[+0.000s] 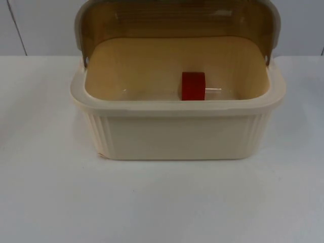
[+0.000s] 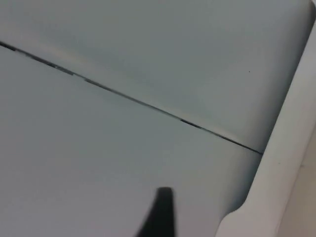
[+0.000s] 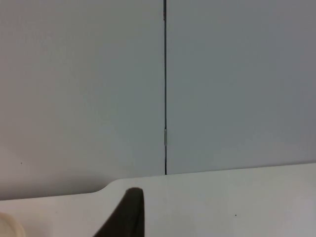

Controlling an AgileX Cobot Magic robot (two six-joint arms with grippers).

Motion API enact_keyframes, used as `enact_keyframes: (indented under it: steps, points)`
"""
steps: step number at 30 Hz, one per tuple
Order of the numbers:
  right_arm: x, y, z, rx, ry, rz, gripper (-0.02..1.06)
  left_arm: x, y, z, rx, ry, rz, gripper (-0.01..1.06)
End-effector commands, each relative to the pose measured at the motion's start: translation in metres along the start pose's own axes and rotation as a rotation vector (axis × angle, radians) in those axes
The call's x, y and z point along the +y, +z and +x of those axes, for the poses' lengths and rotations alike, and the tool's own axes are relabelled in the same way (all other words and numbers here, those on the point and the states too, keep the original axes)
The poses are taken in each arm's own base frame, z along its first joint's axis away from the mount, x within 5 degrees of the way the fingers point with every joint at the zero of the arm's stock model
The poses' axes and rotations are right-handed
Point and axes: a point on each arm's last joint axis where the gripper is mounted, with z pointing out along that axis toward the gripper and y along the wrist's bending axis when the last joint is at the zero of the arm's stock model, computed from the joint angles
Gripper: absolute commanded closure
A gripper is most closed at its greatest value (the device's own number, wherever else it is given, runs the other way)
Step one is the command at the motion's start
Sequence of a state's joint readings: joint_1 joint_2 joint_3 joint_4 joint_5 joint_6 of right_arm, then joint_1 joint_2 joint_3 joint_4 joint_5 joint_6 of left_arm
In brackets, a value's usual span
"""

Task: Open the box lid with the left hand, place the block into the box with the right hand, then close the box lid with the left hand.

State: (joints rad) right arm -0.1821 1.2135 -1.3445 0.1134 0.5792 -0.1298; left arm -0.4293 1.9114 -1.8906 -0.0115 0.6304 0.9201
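The box (image 1: pixel 177 134) stood on the table (image 1: pixel 162 202), lid (image 1: pixel 177 20) up; the block (image 1: pixel 193 85) lay inside — both grippers were open.

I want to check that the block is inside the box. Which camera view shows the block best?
The top view shows it best: the red block stands inside the open box, on its floor, under the raised lid. The left wrist view shows the grey wall and a white table edge; the right wrist view shows wall, table and a cream corner, perhaps the box.
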Motion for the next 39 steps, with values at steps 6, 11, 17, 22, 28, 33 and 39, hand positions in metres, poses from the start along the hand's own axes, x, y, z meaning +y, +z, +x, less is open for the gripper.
enact_keyframes:
  steps: [6,11,17,22,28,33,39]
  points:
    - [0.000,-0.005,-0.005,-0.026,0.003,0.003,-0.01,-0.004,0.004,-0.006,-0.042,-0.049,0.023,0.87]
    - [0.000,-0.005,-0.005,-0.026,0.003,0.003,-0.01,-0.009,0.008,-0.006,-0.051,-0.095,0.067,1.05]
    - [0.000,-0.005,-0.005,-0.026,0.003,0.003,-0.01,-0.028,0.020,0.001,-0.014,-0.077,0.226,1.05]
    - [0.000,-0.005,-0.005,-0.026,0.003,0.003,-0.01,-0.039,0.027,-0.001,-0.028,-0.070,0.288,1.05]
    - [0.000,-0.005,-0.005,-0.026,0.003,0.003,-0.01,-0.044,0.026,-0.002,-0.030,-0.039,0.342,1.05]
    - [0.000,-0.005,-0.005,-0.026,0.003,0.003,-0.01,-0.048,0.025,-0.002,-0.032,-0.040,0.386,1.05]
    - [0.000,-0.005,-0.005,-0.026,0.003,0.003,-0.01,-0.045,0.026,-0.005,-0.064,-0.045,0.348,1.05]
